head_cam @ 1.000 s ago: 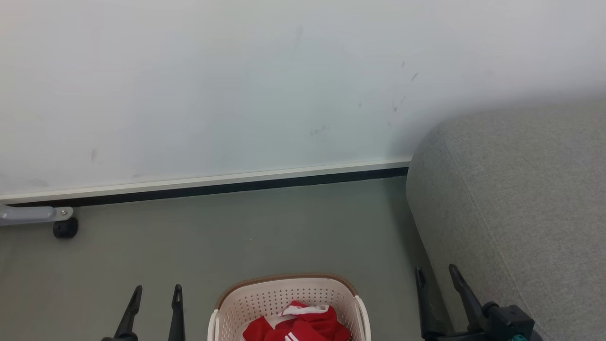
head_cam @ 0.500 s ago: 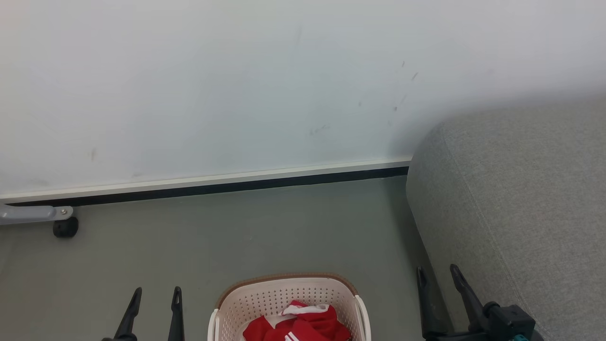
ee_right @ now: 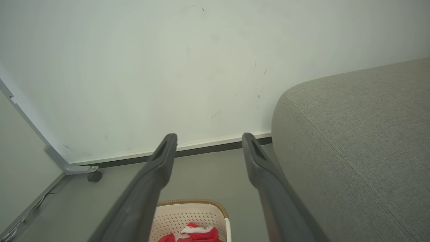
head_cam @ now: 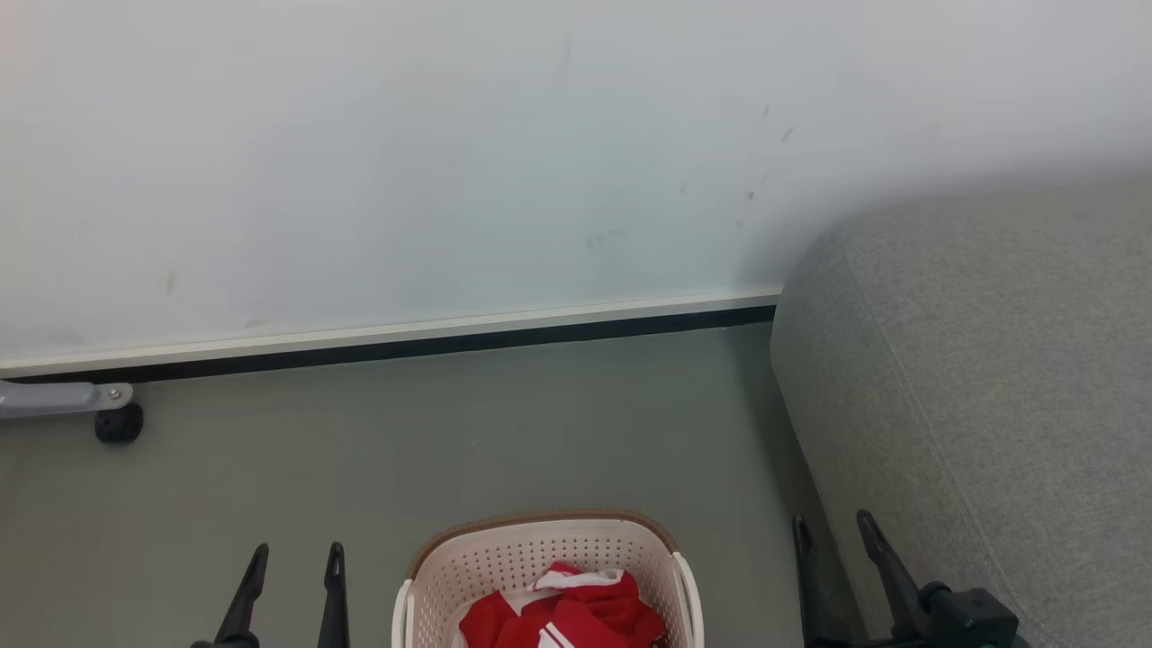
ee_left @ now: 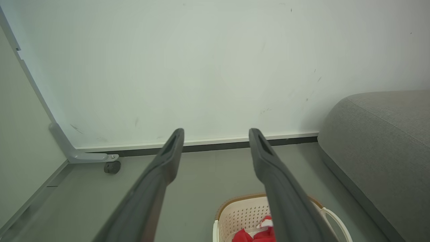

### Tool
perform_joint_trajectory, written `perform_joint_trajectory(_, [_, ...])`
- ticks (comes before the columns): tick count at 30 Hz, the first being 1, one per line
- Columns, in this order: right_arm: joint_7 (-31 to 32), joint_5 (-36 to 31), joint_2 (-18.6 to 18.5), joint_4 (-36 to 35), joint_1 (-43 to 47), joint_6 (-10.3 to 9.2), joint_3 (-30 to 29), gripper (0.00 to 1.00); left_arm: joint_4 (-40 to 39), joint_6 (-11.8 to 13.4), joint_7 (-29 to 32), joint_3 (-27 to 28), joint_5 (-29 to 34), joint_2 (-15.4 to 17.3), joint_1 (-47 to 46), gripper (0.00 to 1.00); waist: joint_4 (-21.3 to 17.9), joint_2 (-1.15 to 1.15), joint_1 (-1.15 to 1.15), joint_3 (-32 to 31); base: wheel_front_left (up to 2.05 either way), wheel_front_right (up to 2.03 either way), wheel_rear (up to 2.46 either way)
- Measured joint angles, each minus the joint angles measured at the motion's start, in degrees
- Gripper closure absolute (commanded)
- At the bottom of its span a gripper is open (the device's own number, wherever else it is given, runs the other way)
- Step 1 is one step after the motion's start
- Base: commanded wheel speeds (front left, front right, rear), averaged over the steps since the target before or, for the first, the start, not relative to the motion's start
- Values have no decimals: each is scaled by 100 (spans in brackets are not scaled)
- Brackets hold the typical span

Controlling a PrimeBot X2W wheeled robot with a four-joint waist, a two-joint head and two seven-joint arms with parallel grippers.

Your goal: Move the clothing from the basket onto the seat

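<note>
- Head view: the left hand (head_cam: 298, 551) rises from the lower left edge. Its two long dark fingers are spread apart and hold nothing, above the dull grey-green floor (head_cam: 450, 432).
- The right hand (head_cam: 832, 522) shows at the lower right, its fingers likewise parted and empty. It is just beside the front of the large light grey fabric-upholstered seat (head_cam: 990, 378) with its rounded corner.
- Between the two hands, at the bottom edge, the small cream-white perforated plastic laundry basket (head_cam: 504, 569) with a brown woven-look rim stands on the floor, apart from the seat.
- The bright red, shiny clothing (head_cam: 562, 616) with white trim lies bunched inside the basket, and neither hand touches it.
- Behind the basket is a pale white wall (head_cam: 450, 162) with faint scuffs, and a white skirting strip (head_cam: 405, 331) above a dark line. A black caster wheel (head_cam: 119, 423) sits under a grey metal foot at the far left.
- Left wrist view: the left hand's fingers stand wide apart and empty, pointing toward the wall's base. The basket lies at the lower right, partly hidden by one finger, with red clothing inside. The seat is at the right.
- Right wrist view: the right hand's fingers are apart and empty. The basket with its clothing sits at the bottom between them, and the seat rises close on the right.
</note>
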Motion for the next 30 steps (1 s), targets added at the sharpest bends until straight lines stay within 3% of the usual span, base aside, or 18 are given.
perform_joint_trajectory(16, [-24, -136, 1, -482, -116, 15, -197, 0, -105, -205, 0, -303, 256, -21, -291, 0, -114, 0, 0, 703, 0, 0, 0])
perform_joint_trajectory(30, [-27, -385, -23, -1053, -747, -3, -419, 0, 601, -413, 2, -799, 561, -127, -1287, 0, -403, 1, 1, 1808, 0, 0, 0])
